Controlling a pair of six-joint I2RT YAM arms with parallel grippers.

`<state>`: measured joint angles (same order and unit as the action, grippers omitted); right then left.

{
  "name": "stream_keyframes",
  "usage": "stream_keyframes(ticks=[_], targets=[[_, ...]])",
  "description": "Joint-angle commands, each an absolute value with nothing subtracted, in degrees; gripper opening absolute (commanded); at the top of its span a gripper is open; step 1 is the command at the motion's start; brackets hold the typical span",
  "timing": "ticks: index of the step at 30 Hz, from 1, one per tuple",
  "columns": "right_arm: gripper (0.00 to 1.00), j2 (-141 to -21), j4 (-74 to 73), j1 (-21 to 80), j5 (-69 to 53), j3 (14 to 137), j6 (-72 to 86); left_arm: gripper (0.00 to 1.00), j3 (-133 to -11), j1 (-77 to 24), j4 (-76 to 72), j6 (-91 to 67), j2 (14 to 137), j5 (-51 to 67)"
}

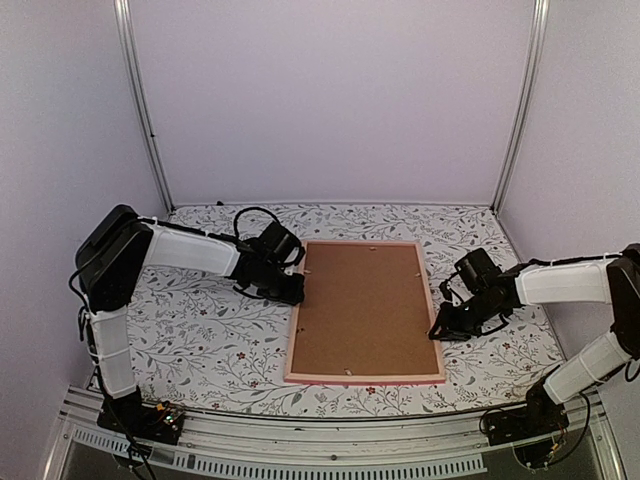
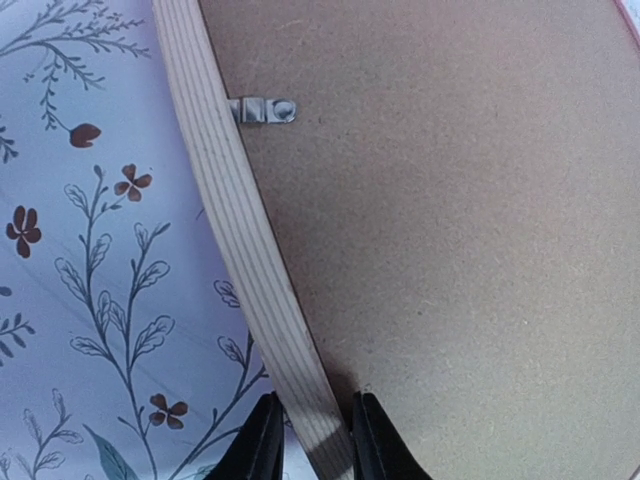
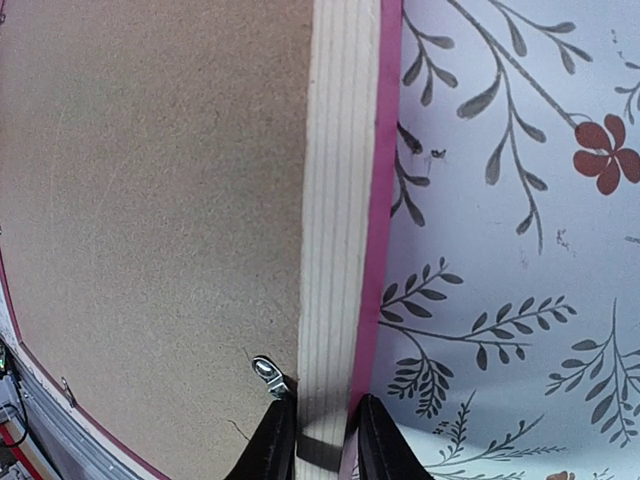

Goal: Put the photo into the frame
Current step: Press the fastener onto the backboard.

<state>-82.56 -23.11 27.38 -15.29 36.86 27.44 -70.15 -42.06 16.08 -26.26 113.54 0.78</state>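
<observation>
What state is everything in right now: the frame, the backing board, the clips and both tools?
frame: lying flat, back side up.
backing board: seated inside the frame.
metal tab: turned in over the board.
left tool: shut on the frame's left rail.
right tool: shut on the frame's right rail.
photo: not in view.

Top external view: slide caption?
Face-down frame, backing board up, gripped on opposite rails by left gripper and right gripper.
</observation>
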Motion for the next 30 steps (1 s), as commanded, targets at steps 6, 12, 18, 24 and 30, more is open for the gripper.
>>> stream_keyframes(ticks=[6, 12, 18, 24, 30], targets=[[0.17, -86.42, -18.59, 27.78, -16.74, 37.45, 27.94, 0.25, -69.02, -41.73, 15.87, -25.12, 115.53, 1.81], [0.19, -86.64, -17.93, 27.69, -17.88, 38.7, 28.04, 0.25, -68.57, -41.69, 15.65, -24.98, 115.53, 1.68], [0.36, -86.92, -17.12, 26.82, -19.53, 39.65, 28.3, 0.24, -68.23, -41.76, 15.25, -24.95, 115.41, 2.06], [0.38, -87.55, -18.16, 26.64, -18.1, 40.72, 26.99, 0.24, -68.03, -41.71, 15.21, -24.76, 115.36, 2.08], [0.34, -87.75, -20.03, 26.66, -14.61, 41.38, 23.12, 0.24, -68.19, -41.66, 15.29, -24.71, 115.59, 2.15]])
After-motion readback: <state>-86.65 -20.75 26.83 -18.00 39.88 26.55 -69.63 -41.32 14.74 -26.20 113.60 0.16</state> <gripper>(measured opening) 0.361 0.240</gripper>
